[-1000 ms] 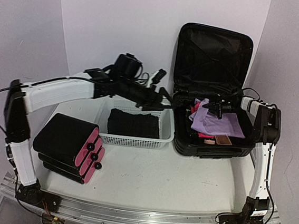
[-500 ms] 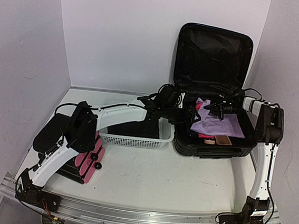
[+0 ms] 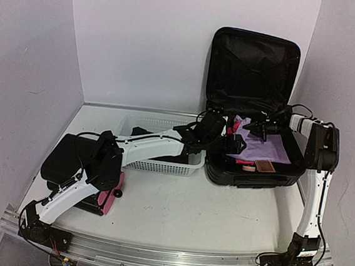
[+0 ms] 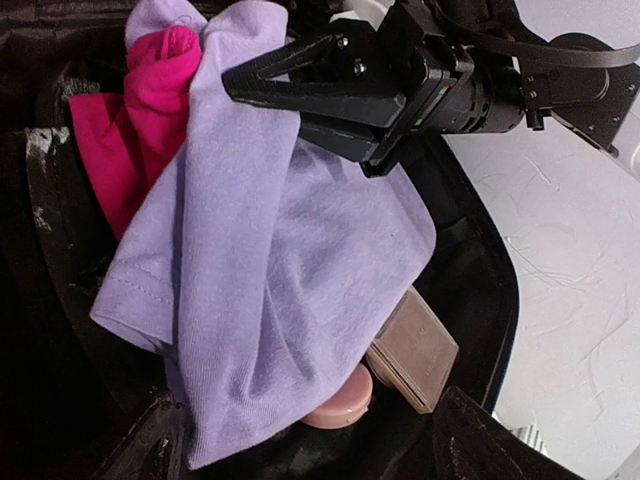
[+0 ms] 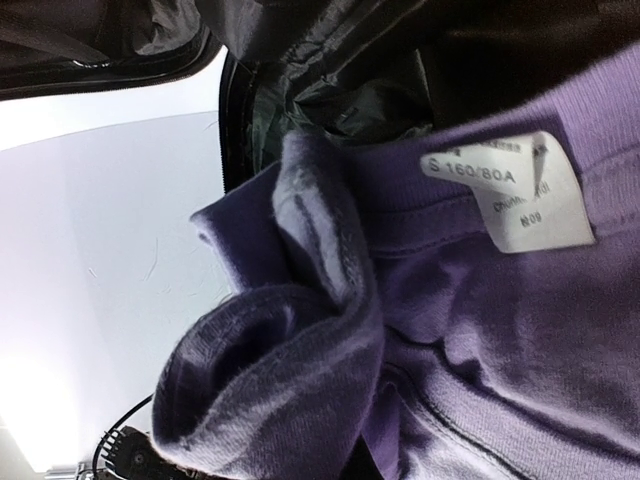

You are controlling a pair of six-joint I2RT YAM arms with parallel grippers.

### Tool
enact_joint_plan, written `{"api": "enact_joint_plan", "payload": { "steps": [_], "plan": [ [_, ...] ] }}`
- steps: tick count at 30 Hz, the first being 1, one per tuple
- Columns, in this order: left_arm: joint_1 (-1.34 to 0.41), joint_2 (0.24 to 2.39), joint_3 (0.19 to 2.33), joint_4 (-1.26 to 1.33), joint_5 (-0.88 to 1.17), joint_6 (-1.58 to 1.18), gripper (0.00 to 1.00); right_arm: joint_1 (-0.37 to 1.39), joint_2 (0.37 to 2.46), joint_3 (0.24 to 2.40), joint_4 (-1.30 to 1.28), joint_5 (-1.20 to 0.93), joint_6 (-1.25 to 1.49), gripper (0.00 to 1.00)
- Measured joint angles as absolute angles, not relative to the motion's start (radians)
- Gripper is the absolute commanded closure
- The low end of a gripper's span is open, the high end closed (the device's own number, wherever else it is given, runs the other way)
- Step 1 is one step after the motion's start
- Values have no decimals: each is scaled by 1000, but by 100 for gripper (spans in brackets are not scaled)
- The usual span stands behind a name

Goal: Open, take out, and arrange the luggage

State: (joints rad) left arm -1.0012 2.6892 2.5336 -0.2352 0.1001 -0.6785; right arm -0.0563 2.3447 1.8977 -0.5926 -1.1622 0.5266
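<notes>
swinging across from the basket (image 3: pixel 162 166), my left arm has reached the suitcase (image 3: pixel 252 178) within the last second. its left gripper (image 3: pixel 232 142) now hangs just inside the suitcase's left wall, jaws spread wide and holding nothing. the lid stands upright, so i judge the opening done and the unpacking under way. over the middle of the suitcase, the right gripper (image 3: pixel 251 128) is clamped on a lilac shirt (image 4: pixel 290 250), lifting one bunched end, with a pink garment (image 4: pixel 150 110) just beside it. the shirt drapes right before my open left gripper, near but not touching. the suitcase lies directly beneath both grippers, the basket just beside its left wall.
</notes>
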Motion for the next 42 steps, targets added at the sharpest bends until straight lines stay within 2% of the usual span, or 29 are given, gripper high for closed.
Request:
{"api": "enact_joint_plan", "payload": {
  "steps": [4,7,9,13,17,22,29,35,40,42],
  "plan": [
    [-1008,2693,2534,-234,55,-651,16,-56,2342,1891,-593,-1162,524,97],
    [-1011,2695,2534,-233,29,-635,31,-56,2340,1891,-593,-1162,524,91],
    [-1012,2698,2534,-234,22,-624,30,-56,2335,1891,-594,-1161,524,88],
    [-1012,2700,2532,-236,38,-592,21,-56,2328,1895,-616,-1131,521,53],
    [-1014,2666,2470,-223,72,-542,16,-55,2328,1950,-781,-1016,452,25],
    [-1019,2547,2391,-278,160,-466,13,-49,2270,1973,-950,-816,312,11],
    [-1012,2181,2247,-360,258,-376,12,14,1998,1855,-1058,-530,78,7],
    [-966,1853,2065,-410,298,-298,12,236,1818,1699,-1063,-293,-208,7],
    [-801,1605,1794,-478,345,-287,11,355,1805,1563,-1037,-204,-514,22],
    [-730,1532,1706,-526,337,-274,10,377,1800,1509,-1015,-171,-616,36]
  ]
}}
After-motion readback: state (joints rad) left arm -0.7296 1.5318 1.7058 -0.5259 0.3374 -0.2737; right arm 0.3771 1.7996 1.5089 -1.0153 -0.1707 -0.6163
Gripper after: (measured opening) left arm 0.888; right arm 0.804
